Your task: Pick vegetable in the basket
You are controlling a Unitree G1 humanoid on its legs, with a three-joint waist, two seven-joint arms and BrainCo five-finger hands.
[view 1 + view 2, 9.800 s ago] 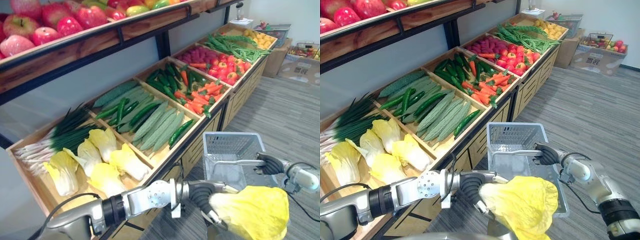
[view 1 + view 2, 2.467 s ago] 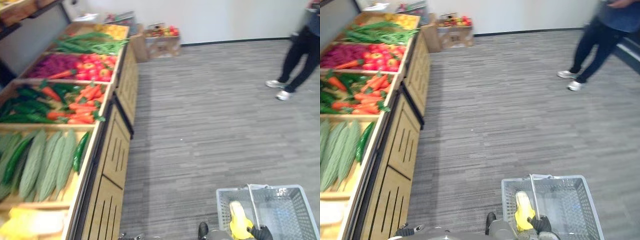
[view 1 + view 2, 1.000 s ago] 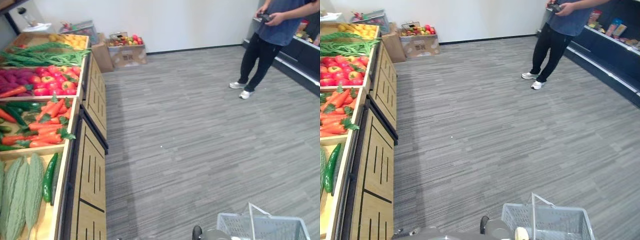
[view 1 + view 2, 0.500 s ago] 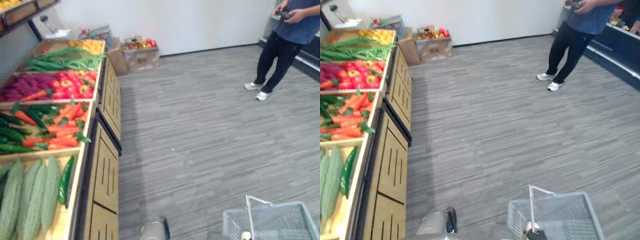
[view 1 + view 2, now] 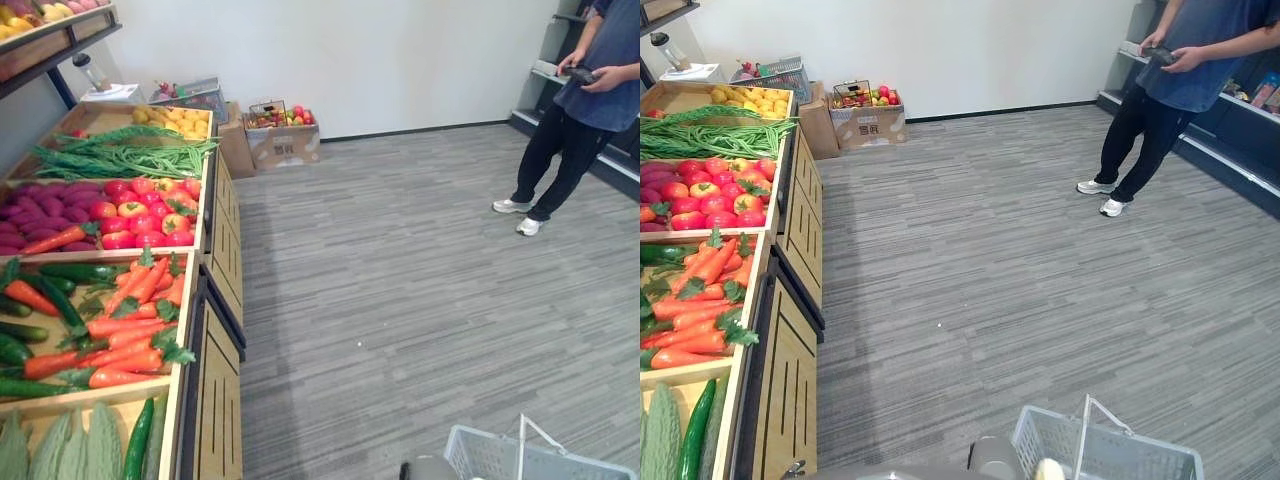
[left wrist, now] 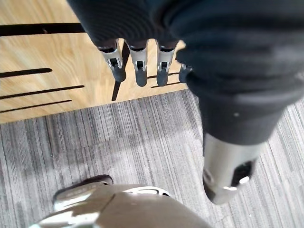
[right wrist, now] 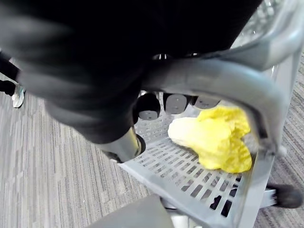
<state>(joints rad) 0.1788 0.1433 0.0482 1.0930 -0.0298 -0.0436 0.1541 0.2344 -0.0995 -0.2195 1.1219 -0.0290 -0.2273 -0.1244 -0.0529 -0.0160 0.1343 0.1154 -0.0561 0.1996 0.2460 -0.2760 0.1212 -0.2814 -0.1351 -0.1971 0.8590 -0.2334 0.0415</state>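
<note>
A grey plastic basket (image 5: 1110,452) hangs low at the right, over the grey floor. In the right wrist view my right hand (image 7: 170,102) is shut on the basket's handle (image 7: 223,80), fingers curled round the bar. A yellow cabbage (image 7: 213,138) lies on the basket's slotted bottom; its pale tip (image 5: 1047,468) peeks over the rim in the right eye view. My left hand (image 6: 139,61) hangs with straight fingers and holds nothing, just in front of the wooden stand's slotted panel (image 6: 52,80).
The wooden produce stand (image 5: 215,330) runs along the left with carrots (image 5: 125,335), red fruit (image 5: 140,215), green beans (image 5: 120,155) and cucumbers. A person (image 5: 1165,110) stands at the far right. Cardboard boxes (image 5: 283,142) sit by the back wall.
The whole picture has shifted because the camera moved; more of the back wall and of the person shows. The basket stays low at the right, still held by its handle.
</note>
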